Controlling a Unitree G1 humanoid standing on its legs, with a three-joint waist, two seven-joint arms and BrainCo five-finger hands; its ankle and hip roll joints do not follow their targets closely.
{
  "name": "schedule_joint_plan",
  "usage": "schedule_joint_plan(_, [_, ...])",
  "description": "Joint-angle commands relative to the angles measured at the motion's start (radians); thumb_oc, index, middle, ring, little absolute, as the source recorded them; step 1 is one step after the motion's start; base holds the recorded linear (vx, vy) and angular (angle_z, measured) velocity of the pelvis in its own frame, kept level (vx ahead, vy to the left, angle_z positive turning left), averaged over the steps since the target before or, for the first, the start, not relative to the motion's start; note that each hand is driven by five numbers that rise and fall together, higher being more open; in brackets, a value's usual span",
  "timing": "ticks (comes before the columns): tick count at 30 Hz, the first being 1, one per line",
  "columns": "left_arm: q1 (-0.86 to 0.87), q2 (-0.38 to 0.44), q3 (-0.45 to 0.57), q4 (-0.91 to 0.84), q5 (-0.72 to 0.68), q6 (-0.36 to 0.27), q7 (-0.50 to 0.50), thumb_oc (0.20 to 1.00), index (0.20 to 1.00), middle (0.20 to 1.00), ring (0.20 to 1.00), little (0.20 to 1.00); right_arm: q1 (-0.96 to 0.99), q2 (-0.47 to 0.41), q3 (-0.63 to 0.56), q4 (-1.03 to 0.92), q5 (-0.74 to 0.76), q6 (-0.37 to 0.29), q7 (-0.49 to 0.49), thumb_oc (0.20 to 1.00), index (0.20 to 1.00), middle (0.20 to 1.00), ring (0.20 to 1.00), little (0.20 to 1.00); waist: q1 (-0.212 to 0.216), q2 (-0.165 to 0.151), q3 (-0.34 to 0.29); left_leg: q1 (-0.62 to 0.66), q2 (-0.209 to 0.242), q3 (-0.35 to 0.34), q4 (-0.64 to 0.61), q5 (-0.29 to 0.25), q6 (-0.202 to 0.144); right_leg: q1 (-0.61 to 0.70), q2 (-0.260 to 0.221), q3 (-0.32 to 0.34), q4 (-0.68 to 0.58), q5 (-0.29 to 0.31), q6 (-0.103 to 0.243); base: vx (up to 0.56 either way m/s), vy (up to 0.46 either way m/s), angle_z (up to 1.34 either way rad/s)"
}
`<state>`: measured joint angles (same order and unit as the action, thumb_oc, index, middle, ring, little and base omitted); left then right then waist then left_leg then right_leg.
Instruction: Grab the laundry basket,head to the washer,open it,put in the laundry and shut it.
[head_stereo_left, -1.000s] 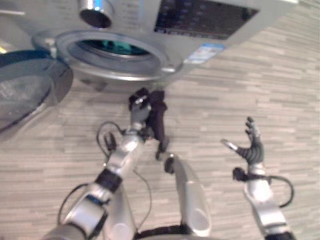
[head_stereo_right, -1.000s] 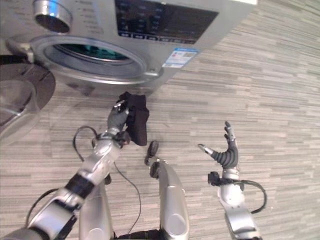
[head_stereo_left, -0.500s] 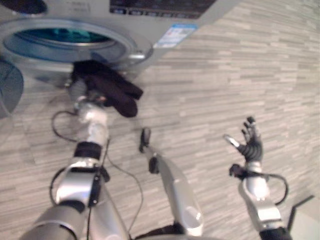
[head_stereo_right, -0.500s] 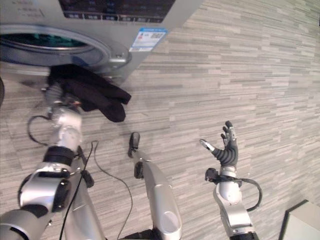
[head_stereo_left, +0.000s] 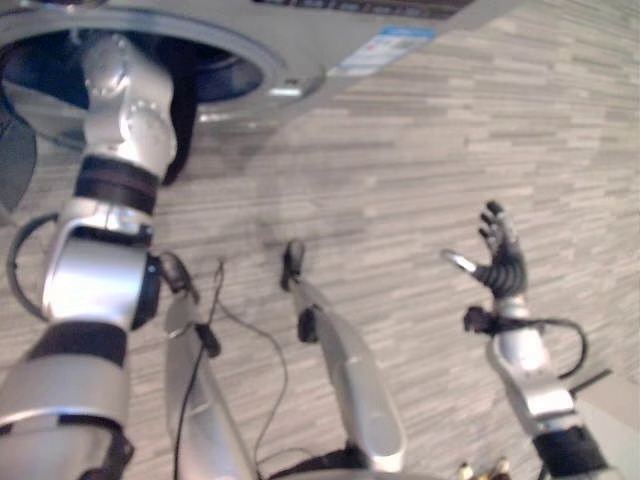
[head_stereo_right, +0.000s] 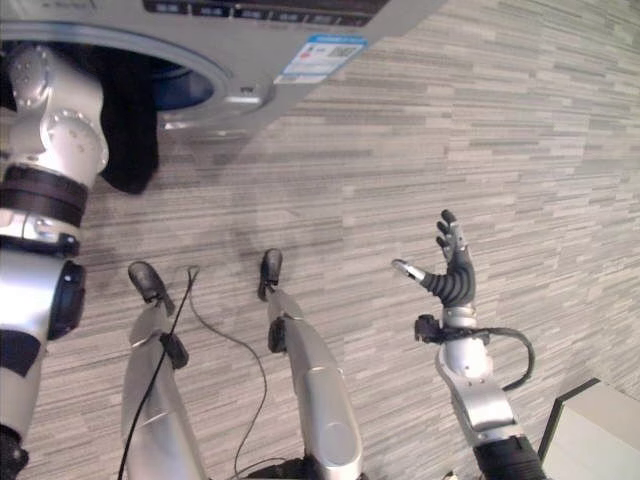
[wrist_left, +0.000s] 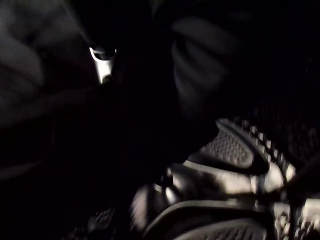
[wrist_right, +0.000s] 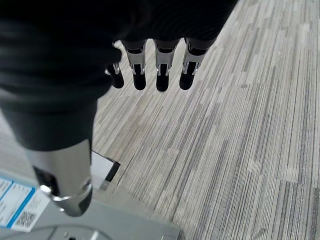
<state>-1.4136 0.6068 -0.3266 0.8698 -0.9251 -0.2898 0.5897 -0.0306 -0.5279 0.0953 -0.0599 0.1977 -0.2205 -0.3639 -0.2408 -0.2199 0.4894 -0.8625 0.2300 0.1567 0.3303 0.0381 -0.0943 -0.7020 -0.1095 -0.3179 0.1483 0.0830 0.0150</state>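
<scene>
Left hand (wrist_left: 235, 150) hidden inside washer (head_stereo_left: 300, 60)

A floor (head_stereo_right: 420, 150) of grey wood-look planks, laid in narrow streaked strips, runs across the whole scene. A silver front-loading washer (head_stereo_left: 300, 80) stands on it at the far side, its round opening facing out over the planks. At the near right corner, a pale boxy object with a dark edge (head_stereo_right: 600, 425) sits on the floor; what it is cannot be told.
</scene>
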Motion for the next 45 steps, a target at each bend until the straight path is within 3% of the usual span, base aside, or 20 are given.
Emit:
schedule_joint_plan(1, [-0.222,0.025,-0.011,0.016,0.025,-0.035,-0.054,0.200,0.200,0.200,0.200,0.200,0.039,-0.072,-0.074,-0.006,0.012,-0.010,-0.015,1.000,1.000,1.000,1.000,1.000,-0.026,0.045,-0.122,-0.053,-0.029,0.017,-0.021,-0.040,0.031,0.142,-0.057,0.056,0.006,-0.113,0.140,0.09,0.193,0.04])
schedule_joint_plan(4, [-0.351,0.075,-0.091,0.093,0.083,-0.002,-0.061,0.200,0.200,0.200,0.200,0.200,0.031,-0.109,-0.114,-0.017,0.015,-0.021,-0.013,1.000,1.000,1.000,1.000,1.000,-0.049,0.053,-0.144,-0.057,-0.038,0.055,0.002,-0.074,0.046,0.154,-0.077,0.102,-0.044,-0.038,0.179,0.07,0.216,-0.07])
schedule_joint_plan(8, [-0.369,0.086,-0.118,0.111,0.134,0.018,-0.063,0.200,0.200,0.200,0.200,0.200,0.064,-0.128,-0.154,-0.048,0.005,-0.024,-0.004,1.000,1.000,1.000,1.000,1.000,-0.053,0.050,-0.154,-0.083,-0.031,0.079,0.045,-0.106,0.058,0.151,-0.087,0.130,-0.078,0.005,0.196,0.04,0.125,-0.23])
schedule_joint_plan(12, [-0.392,0.092,-0.166,0.248,0.156,0.089,-0.133,0.200,0.200,0.200,0.200,0.200,0.084,-0.139,-0.201,-0.071,0.042,-0.039,0.007,1.000,1.000,1.000,1.000,1.000,-0.051,0.067,-0.160,-0.125,-0.033,0.083,0.073,-0.130,0.070,0.140,-0.104,0.137,-0.099,0.004,0.196,0.05,0.074,-0.24])
schedule_joint_plan(18, [-0.371,0.068,-0.130,0.280,0.134,0.090,-0.145,0.200,0.200,0.200,0.200,0.200,0.070,-0.152,-0.178,-0.081,0.024,-0.034,0.000,1.000,1.000,1.000,1.000,1.000,-0.049,0.079,-0.153,-0.183,-0.036,0.077,0.109,-0.155,0.082,0.089,-0.113,0.136,-0.089,-0.011,0.190,0.03,0.043,-0.20])
schedule_joint_plan(21, [-0.347,0.032,-0.094,0.244,0.098,0.065,-0.121,0.200,0.200,0.200,0.200,0.200,0.076,-0.150,-0.173,-0.092,0.020,-0.035,-0.017,1.000,1.000,1.000,1.000,1.000,-0.051,0.079,-0.148,-0.225,-0.037,0.068,0.126,-0.165,0.087,0.059,-0.115,0.130,-0.089,-0.019,0.189,0.01,0.004,0.01])
schedule_joint_plan(25, [-0.250,-0.089,-0.017,0.043,0.033,-0.027,-0.037,0.200,0.200,0.200,0.200,0.200,0.087,-0.138,-0.139,-0.134,-0.002,-0.027,-0.043,1.000,1.000,1.000,1.000,1.000,-0.051,0.080,-0.138,-0.274,-0.040,0.054,0.151,-0.179,0.096,0.001,-0.114,0.123,-0.047,-0.049,0.178,0.01,-0.007,0.06])
schedule_joint_plan(27, [-0.246,-0.090,-0.016,0.039,0.035,-0.026,-0.034,0.200,0.200,0.200,0.200,0.200,0.089,-0.138,-0.140,-0.135,-0.002,-0.027,-0.043,1.000,1.000,1.000,1.000,1.000,-0.051,0.081,-0.140,-0.276,-0.039,0.054,0.152,-0.179,0.096,-0.001,-0.114,0.123,-0.046,-0.050,0.178,0.00,0.006,0.05])
schedule_joint_plan(31, [-0.148,-0.233,0.066,-0.121,0.030,-0.095,0.049,0.200,0.200,0.200,0.200,0.200,0.059,-0.148,-0.080,-0.151,-0.021,-0.014,-0.066,1.000,1.000,1.000,1.000,1.000,-0.053,0.074,-0.117,-0.289,-0.033,0.053,0.169,-0.186,0.102,-0.068,-0.110,0.125,0.011,-0.068,0.162,0.00,-0.003,-0.01])
schedule_joint_plan(34, [-0.139,-0.262,0.105,-0.124,0.042,-0.106,0.094,0.200,0.200,0.200,0.200,0.200,0.034,-0.170,-0.060,-0.157,-0.021,-0.025,-0.078,1.000,1.000,1.000,1.000,1.000,-0.067,0.064,-0.110,-0.295,-0.025,0.057,0.173,-0.189,0.101,-0.103,-0.101,0.141,0.029,-0.079,0.153,0.01,0.006,-0.09])
schedule_joint_plan(39, [-0.219,-0.210,0.085,-0.005,0.064,-0.060,0.116,0.200,0.200,0.200,0.200,0.200,0.009,-0.198,-0.071,-0.151,-0.009,-0.044,-0.093,1.000,1.000,1.000,1.000,1.000,-0.087,0.072,-0.117,-0.307,-0.028,0.062,0.160,-0.190,0.097,-0.121,-0.098,0.156,0.004,-0.067,0.155,0.03,0.013,-0.06])
schedule_joint_plan(41, [-0.332,-0.097,0.013,0.106,0.071,-0.013,0.108,0.200,0.200,0.200,0.200,0.200,0.017,-0.233,-0.103,-0.161,0.004,-0.069,-0.086,1.000,1.000,1.000,1.000,1.000,-0.090,0.086,-0.134,-0.317,-0.036,0.069,0.160,-0.197,0.099,-0.114,-0.100,0.170,-0.028,-0.050,0.167,0.04,0.076,-0.04])
schedule_joint_plan(45, [-0.413,0.015,-0.037,0.196,0.051,0.009,0.074,0.200,0.200,0.200,0.200,0.200,0.022,-0.253,-0.132,-0.149,0.017,-0.074,-0.057,1.000,1.000,1.000,1.000,1.000,-0.079,0.099,-0.146,-0.334,-0.039,0.079,0.172,-0.207,0.105,-0.103,-0.104,0.184,-0.055,-0.031,0.184,0.02,0.066,-0.10])
